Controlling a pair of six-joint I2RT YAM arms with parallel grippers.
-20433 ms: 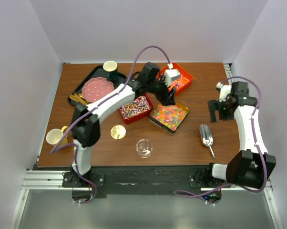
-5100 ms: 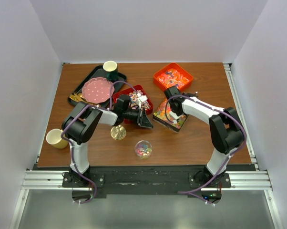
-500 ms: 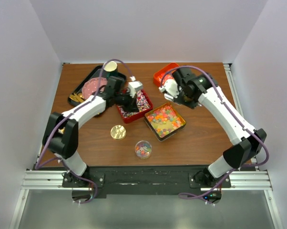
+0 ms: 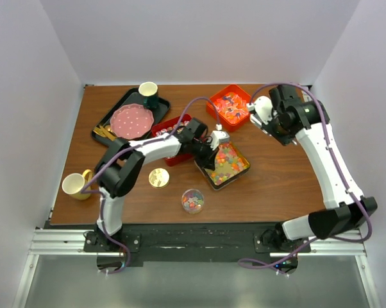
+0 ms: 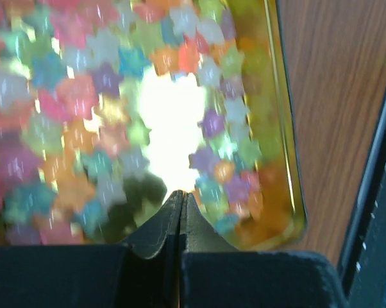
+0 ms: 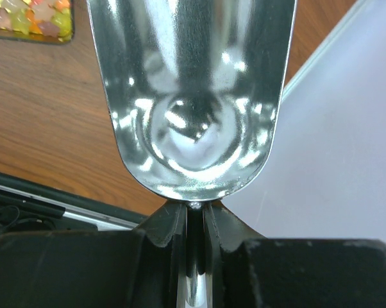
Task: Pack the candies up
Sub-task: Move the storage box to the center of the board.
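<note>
- Left gripper (image 5: 180, 200) has its jaws pressed tight together, tips dipped low over the sweets. No piece shows between them, so I can't tell whether one is pinched.
- Right under and ahead of those tips lie the candies (image 5: 71, 96), a heap of pastel star pieces filling the gold tin (image 5: 289, 147), whose wall runs just to the tips' right.
- Back toward that arm's base, well apart, stands the small clear jar (image 4: 193, 201), with a few sweets in it.
- Far off on the other side, right gripper (image 6: 193, 215) clamps the handle of the scoop (image 6: 193, 96), its bowl empty.
- This looks like a picking step. Next calls for opening the jaws over the tin, then closing them again.
</note>
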